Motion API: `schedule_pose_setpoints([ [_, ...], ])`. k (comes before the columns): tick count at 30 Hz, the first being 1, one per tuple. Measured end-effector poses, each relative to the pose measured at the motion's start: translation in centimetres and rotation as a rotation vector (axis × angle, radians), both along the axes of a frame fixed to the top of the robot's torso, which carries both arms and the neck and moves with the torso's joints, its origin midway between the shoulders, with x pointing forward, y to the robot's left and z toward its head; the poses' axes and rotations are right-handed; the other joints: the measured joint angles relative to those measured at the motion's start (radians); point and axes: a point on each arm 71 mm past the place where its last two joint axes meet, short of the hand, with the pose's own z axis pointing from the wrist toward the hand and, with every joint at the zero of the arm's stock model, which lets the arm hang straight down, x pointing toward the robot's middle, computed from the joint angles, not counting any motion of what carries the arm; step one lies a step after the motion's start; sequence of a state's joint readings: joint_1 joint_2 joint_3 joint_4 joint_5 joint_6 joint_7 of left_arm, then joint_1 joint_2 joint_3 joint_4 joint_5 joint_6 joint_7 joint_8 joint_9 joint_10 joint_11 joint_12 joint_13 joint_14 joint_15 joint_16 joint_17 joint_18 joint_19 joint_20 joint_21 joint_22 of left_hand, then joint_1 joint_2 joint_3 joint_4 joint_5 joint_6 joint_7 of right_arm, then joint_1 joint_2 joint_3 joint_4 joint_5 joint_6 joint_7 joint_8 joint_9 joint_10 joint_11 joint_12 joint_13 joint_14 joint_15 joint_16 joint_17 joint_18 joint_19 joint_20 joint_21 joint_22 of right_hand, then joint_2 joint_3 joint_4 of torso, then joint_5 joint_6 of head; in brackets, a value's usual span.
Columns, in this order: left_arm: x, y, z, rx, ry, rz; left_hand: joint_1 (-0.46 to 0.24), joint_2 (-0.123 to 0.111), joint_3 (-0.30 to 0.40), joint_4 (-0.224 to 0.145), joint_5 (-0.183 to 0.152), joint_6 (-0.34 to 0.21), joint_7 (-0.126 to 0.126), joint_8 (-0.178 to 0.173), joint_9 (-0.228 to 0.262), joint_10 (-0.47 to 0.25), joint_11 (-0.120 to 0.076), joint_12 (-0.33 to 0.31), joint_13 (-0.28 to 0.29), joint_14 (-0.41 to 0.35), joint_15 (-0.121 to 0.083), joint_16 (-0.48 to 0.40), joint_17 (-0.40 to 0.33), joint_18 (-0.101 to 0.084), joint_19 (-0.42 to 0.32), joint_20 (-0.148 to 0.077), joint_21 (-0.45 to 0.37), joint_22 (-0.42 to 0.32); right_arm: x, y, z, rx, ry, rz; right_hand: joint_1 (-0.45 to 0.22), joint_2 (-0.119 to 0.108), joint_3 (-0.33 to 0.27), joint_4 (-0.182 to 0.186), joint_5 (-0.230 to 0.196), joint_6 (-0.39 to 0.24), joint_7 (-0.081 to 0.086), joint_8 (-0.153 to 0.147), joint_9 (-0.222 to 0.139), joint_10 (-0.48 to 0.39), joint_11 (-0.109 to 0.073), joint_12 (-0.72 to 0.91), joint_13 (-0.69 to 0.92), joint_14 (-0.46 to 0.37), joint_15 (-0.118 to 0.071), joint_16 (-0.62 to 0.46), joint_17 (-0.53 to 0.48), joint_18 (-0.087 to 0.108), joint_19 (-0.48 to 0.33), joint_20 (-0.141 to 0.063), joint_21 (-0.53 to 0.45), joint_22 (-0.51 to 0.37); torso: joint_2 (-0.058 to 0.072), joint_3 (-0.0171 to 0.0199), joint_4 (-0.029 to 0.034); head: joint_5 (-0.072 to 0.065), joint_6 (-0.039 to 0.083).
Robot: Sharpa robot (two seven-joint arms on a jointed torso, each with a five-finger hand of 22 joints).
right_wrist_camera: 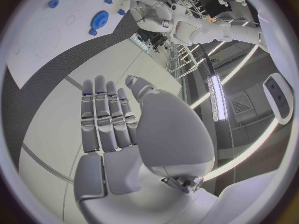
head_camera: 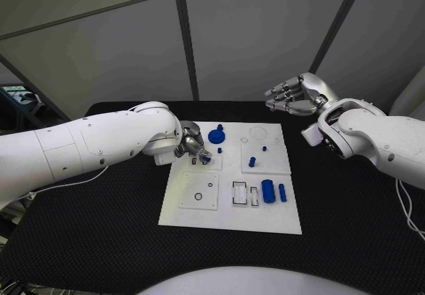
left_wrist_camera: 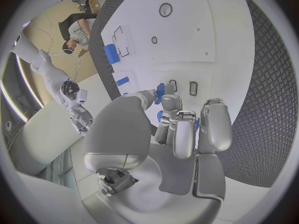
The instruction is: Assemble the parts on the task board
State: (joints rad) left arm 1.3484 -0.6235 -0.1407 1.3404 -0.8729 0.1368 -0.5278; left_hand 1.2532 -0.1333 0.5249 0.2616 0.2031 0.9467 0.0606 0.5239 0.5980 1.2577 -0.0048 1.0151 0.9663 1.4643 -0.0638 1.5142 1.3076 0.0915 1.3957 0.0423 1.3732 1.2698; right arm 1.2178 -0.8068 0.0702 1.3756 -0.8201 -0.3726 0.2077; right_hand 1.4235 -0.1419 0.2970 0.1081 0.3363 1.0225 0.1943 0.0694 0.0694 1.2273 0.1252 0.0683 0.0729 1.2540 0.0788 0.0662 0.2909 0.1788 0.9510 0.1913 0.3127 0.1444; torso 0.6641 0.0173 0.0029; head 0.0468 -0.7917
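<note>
The white task board (head_camera: 266,212) lies in the middle of the black table. My left hand (head_camera: 193,147) hovers over the board's left side and pinches a small blue part (left_wrist_camera: 161,91) between thumb and fingers, just above two narrow slots (left_wrist_camera: 193,88). A blue gear (head_camera: 217,133) stands on the board's far part, with small blue pegs (head_camera: 252,162) near the middle. A thick blue cylinder (head_camera: 268,187) and a thinner blue bar (head_camera: 282,192) lie at the board's right. My right hand (head_camera: 296,95) is raised beyond the board's far right corner, its fingers (right_wrist_camera: 106,117) straight and holding nothing.
The board carries a square plate with a small ring hole (head_camera: 198,196), rectangular pockets (head_camera: 240,192) and a faint circle outline (head_camera: 258,133). Black table (head_camera: 88,246) surrounds the board on all sides. A grey panelled wall stands behind the table.
</note>
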Motion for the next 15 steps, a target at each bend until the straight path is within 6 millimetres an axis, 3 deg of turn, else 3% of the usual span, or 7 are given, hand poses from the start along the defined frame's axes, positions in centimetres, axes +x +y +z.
schedule_pose_setpoints([
  [4,-0.4,0.4,0.1,-0.027,-0.016,0.029,-0.047,-0.009,0.056,-0.038,0.016,-0.001,-0.001,0.017,0.018,0.002,0.002,0.01,0.008,0.003,-0.001,0.0,0.0,-0.001,0.001,-0.001,0.004,0.009,0.0,-0.1,0.0,-0.001,0.001,-0.001,0.0,0.0,0.0,0.0,0.0,0.0,0.0,0.0,0.0,0.0,0.0,0.0,0.0,0.0,0.0,0.0,0.0,0.0,0.0,0.0,0.0,0.0,0.0,0.0001,0.0003,0.002,0.0],
  [15,-1.1,0.5,0.0,-0.067,-0.053,0.071,-0.097,-0.015,0.095,-0.071,0.037,-0.007,-0.007,0.044,0.041,0.013,-0.004,0.014,0.007,0.001,-0.006,0.004,0.0,-0.001,0.005,-0.005,0.008,0.02,0.1,-0.2,-0.1,-0.003,0.003,-0.004,-0.004,-0.004,0.0,0.0,0.0,0.0,0.0,0.0,0.0,0.0,0.0,0.0,-0.001,0.0,0.0,0.0,0.0,0.0,0.0,0.0,0.0,-0.001,0.0,0.0008,0.0004,0.012,-0.003],
])
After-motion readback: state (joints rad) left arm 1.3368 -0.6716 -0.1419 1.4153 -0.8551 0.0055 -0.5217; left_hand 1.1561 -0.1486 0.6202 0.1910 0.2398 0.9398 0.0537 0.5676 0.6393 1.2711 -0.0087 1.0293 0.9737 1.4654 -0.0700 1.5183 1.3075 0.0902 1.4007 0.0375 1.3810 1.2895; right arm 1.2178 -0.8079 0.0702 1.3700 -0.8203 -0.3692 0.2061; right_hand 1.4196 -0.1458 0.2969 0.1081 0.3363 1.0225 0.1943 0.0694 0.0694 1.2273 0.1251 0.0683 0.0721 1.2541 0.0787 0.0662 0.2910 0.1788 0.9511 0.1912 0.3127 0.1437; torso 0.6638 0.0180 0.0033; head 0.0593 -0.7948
